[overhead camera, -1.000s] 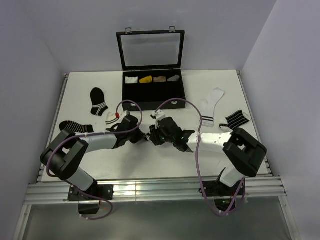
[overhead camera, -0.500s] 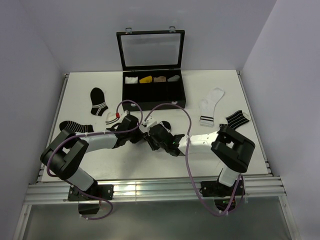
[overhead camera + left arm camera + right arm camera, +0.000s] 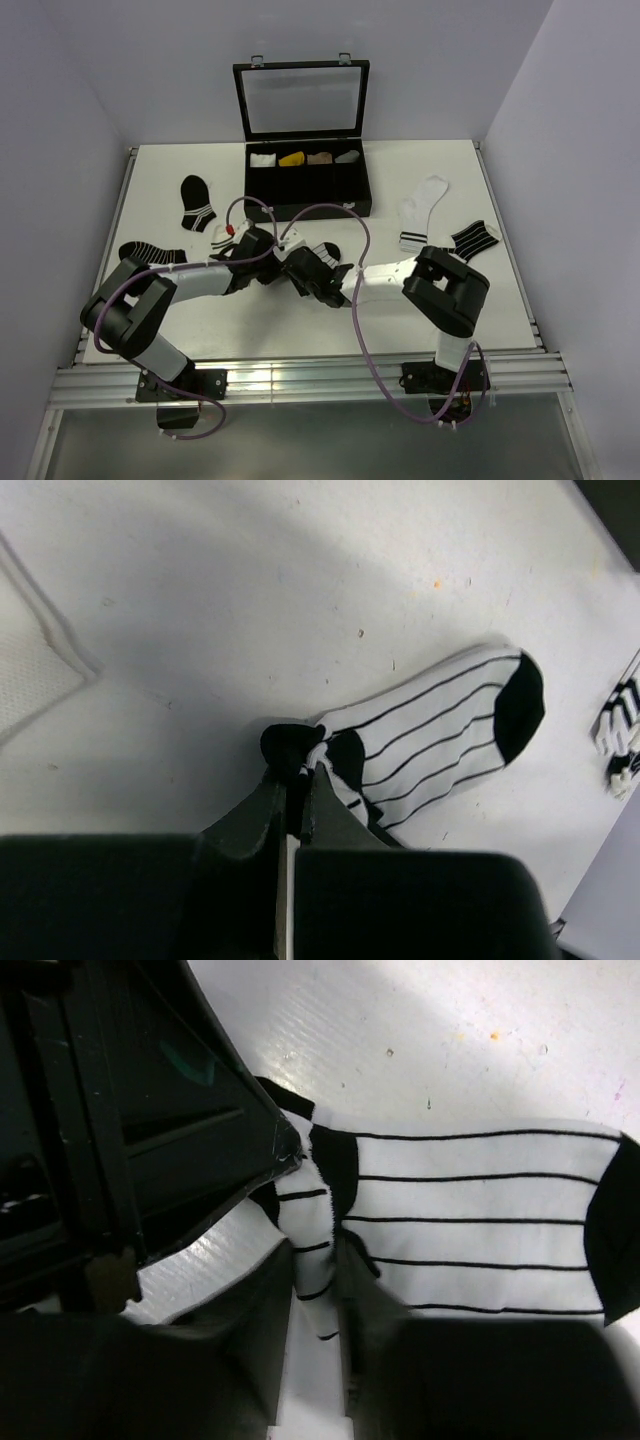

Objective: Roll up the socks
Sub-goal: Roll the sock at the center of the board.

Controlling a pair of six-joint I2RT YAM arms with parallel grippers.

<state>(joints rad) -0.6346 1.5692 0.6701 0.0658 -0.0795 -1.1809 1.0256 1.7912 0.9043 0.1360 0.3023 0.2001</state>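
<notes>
The left gripper (image 3: 293,780) is pinching the black heel of the striped sock (image 3: 440,730) — lying flat on the table (image 3: 200,600) between the arms — while the right gripper (image 3: 318,1250) is clamping a fold just beside it, crowding close and risking a collision or the fabric slipping loose.

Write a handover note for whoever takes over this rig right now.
Left gripper: jaws shut on the heel of the striped sock.
Right gripper: jaws pinching a fold of the same sock, right beside the left gripper.
Plain white sock: lying flat off to the right, untouched.
Done: four socks rolled and in the box.
Left: roll the striped sock and the others still on the table.
</notes>
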